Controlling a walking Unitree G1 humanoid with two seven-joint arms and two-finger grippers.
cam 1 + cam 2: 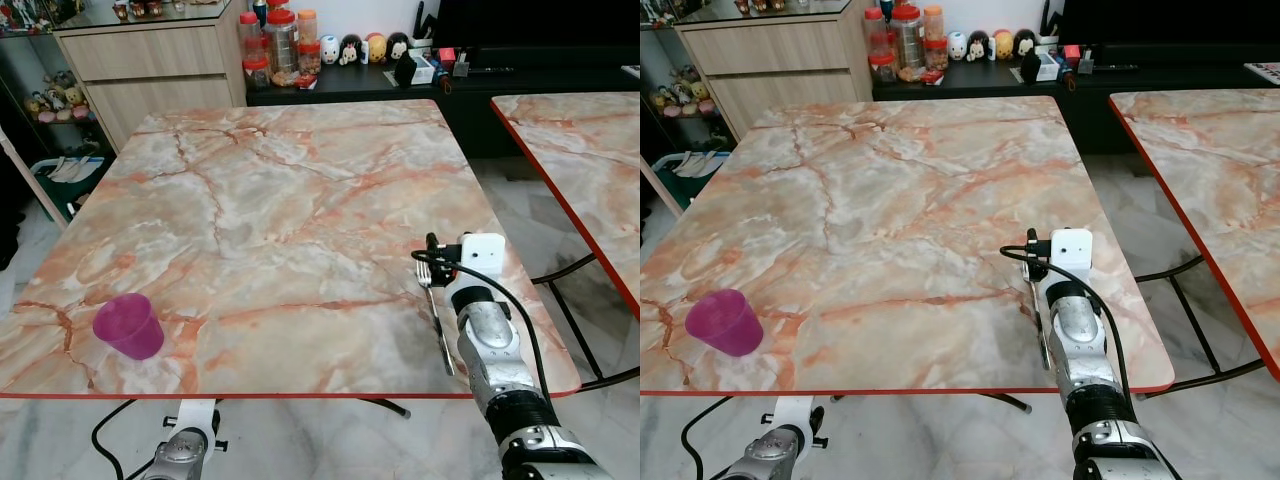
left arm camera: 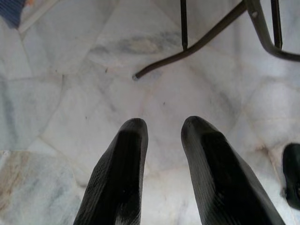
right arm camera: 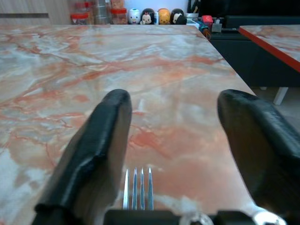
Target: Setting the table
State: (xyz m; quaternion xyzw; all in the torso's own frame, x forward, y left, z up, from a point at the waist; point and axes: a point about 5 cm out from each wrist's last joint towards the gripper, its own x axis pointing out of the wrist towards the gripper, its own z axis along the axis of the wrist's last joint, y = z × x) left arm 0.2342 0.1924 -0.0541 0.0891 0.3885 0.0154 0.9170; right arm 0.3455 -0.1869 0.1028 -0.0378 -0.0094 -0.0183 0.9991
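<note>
Lying under the right claw (image 3: pixel 171 154), fork (image 1: pixel 436 308) on table (image 1: pixel 300 200), fingers spread wide, gripping nothing

Right arm (image 1: pixel 495 350) silver, white wrist block, black cable; pincer fingers (image 3: pixel 98 150) matte black.

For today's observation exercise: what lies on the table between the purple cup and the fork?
Nothing: in the left eye view, the marble table is bare between the purple cup and the fork, which lies beside the right hand.
</note>
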